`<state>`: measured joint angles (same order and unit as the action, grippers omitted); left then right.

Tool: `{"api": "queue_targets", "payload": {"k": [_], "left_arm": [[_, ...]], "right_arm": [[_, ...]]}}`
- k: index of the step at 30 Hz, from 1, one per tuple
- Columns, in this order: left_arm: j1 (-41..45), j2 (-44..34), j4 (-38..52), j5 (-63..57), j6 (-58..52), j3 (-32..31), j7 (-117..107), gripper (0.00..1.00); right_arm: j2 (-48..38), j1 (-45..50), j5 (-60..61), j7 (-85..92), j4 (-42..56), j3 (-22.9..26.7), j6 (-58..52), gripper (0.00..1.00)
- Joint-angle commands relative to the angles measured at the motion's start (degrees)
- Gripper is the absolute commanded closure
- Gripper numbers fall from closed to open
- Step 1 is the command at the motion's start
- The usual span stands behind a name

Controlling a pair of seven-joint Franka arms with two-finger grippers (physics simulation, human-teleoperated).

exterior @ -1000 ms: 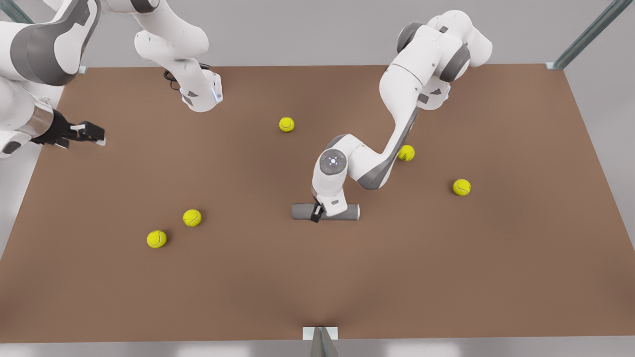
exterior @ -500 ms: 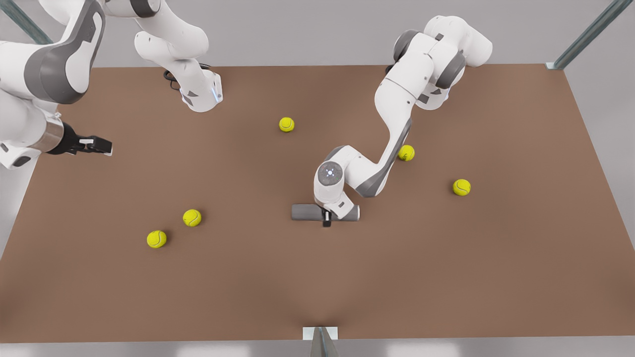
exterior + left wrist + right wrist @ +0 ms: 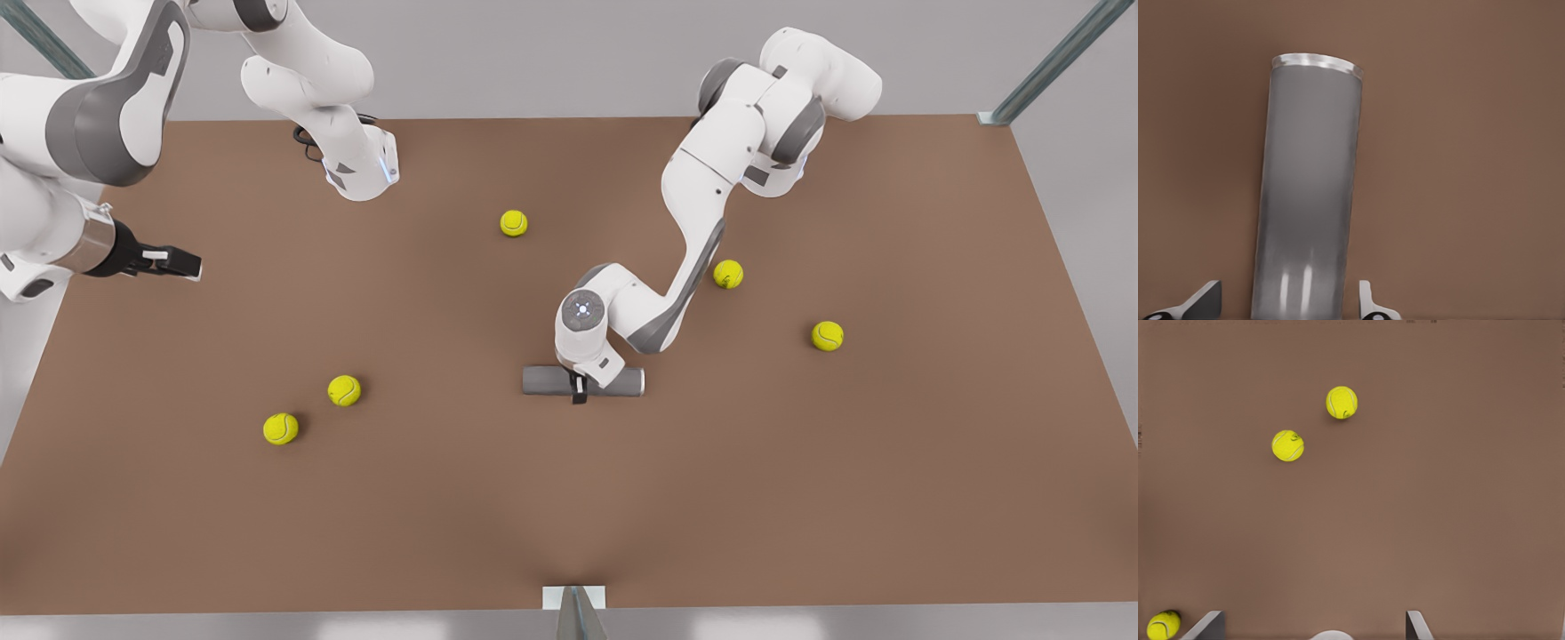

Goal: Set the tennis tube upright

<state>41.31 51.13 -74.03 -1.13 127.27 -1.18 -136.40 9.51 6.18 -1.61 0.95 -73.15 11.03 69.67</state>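
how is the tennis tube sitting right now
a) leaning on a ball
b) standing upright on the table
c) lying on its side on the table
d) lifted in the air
c: the tennis tube lies flat on the table, with the left end effector straddling its middle, fingers open either side.

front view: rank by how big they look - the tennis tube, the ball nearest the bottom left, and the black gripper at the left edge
1. tennis tube, lying flat, left gripper astride it.
2. right gripper, waiting; it sits higher, nearer the camera, so unsure.
3. tennis ball, clearly smallest.
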Motion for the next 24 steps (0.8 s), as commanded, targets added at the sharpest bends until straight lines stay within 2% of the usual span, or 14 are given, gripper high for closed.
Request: {"api": "queue_targets", "payload": {"k": [1,12,13,24], "left_arm": [[0.0,0.5,0.0,0.3,1.9,0.0,-4.0,0.00],[0.1,3.4,0.0,0.3,4.9,0.0,-4.0,0.01],[0.1,3.4,0.0,0.2,5.0,0.0,-4.0,0.21],[-0.4,2.7,0.3,-0.2,4.4,0.0,-2.1,0.23]], "right_arm": [[-0.1,0.1,0.1,-2.0,0.0,0.0,-0.1,0.00],[0.2,0.6,0.6,-2.0,0.0,0.0,-0.3,0.00],[0.2,0.6,0.6,-2.0,0.0,0.0,-0.3,0.00],[0.4,0.6,0.7,-1.9,0.0,0.0,-0.4,0.00]]}}
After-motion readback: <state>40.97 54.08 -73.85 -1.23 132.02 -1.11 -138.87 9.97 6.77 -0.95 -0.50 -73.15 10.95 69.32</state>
